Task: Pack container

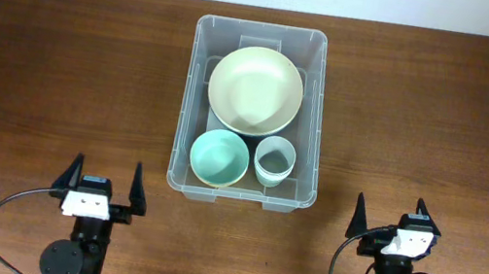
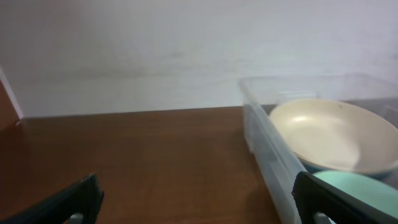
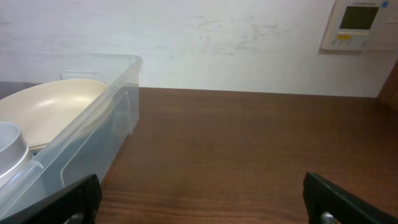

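Container (image 1: 262, 28) sits mid-table (image 1: 60, 59) holding cream bowl (image 1: 255, 90), teal bowl (image 1: 219, 158) and grey cup (image 1: 274, 160), nothing loose outside, so packing looks done; left gripper (image 1: 108, 167) and right gripper (image 1: 391, 202) sit spread and empty, so any re-entry should drop vertically, clear of the rim.

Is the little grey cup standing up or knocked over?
Standing up. From above, the cup shows its round open mouth facing straight up, beside the teal bowl inside the container.
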Action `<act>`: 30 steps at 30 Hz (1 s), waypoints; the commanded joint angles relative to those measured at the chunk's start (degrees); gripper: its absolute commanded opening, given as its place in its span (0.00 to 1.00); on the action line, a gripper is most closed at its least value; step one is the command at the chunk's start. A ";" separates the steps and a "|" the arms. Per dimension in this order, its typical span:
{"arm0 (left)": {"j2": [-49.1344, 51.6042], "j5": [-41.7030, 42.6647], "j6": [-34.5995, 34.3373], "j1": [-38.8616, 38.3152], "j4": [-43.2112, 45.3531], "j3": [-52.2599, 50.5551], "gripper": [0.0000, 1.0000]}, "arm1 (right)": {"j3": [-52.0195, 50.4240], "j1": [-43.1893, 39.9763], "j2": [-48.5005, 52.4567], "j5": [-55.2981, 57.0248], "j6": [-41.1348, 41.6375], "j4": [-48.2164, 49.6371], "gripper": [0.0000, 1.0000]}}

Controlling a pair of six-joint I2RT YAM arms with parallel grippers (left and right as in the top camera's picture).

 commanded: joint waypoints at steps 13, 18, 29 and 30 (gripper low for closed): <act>-0.55 6.62 6.47 0.20 -4.74 -0.46 1.00 | -0.26 0.11 -0.55 -0.28 -0.20 -0.59 0.99; -0.55 6.23 5.79 0.20 -4.81 -0.46 1.00 | -0.26 0.11 -0.55 -0.28 -0.20 -0.59 0.99; -0.55 2.97 2.12 0.20 -5.01 -0.46 1.00 | -0.26 0.11 -0.55 -0.31 -0.20 -0.59 0.99; -0.55 2.54 1.66 0.20 -5.01 -0.46 1.00 | -0.26 0.11 -0.55 -0.28 -0.20 -0.59 0.99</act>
